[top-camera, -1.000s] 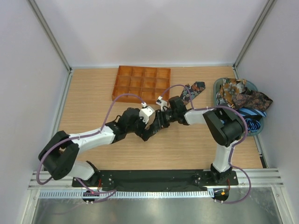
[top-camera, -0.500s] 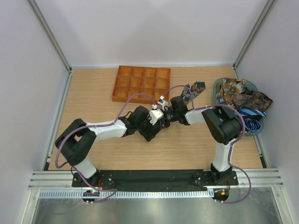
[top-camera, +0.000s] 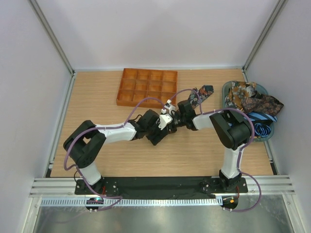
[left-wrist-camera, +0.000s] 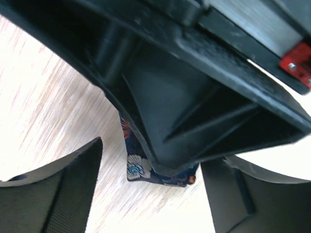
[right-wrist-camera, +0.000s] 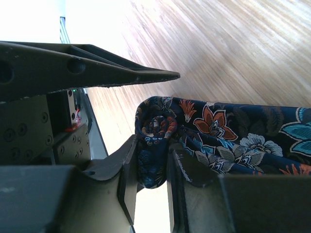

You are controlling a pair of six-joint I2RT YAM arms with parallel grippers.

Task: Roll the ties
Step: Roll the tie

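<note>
Closely, left tool (left-wrist-camera: 158, 165) flanks right tool (right-wrist-camera: 150, 165) pinching tie (right-wrist-camera: 218, 126).

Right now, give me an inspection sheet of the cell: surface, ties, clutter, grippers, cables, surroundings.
Surface: wooden table, no damage seen.
Job's things: floral tie lying on the table and running to the right gripper, its end rolled up; heap of ties in the basket at the right edge.
Clutter: orange tray at the back, compartments empty.
Grippers: right gripper shut on the floral tie's rolled end; left gripper open, fingers either side of the right gripper's tip.
Cables: purple cables loop above both arms, no snag seen.
Surroundings: white walls on three sides; metal frame, black beam and grey floor along the front.
</note>
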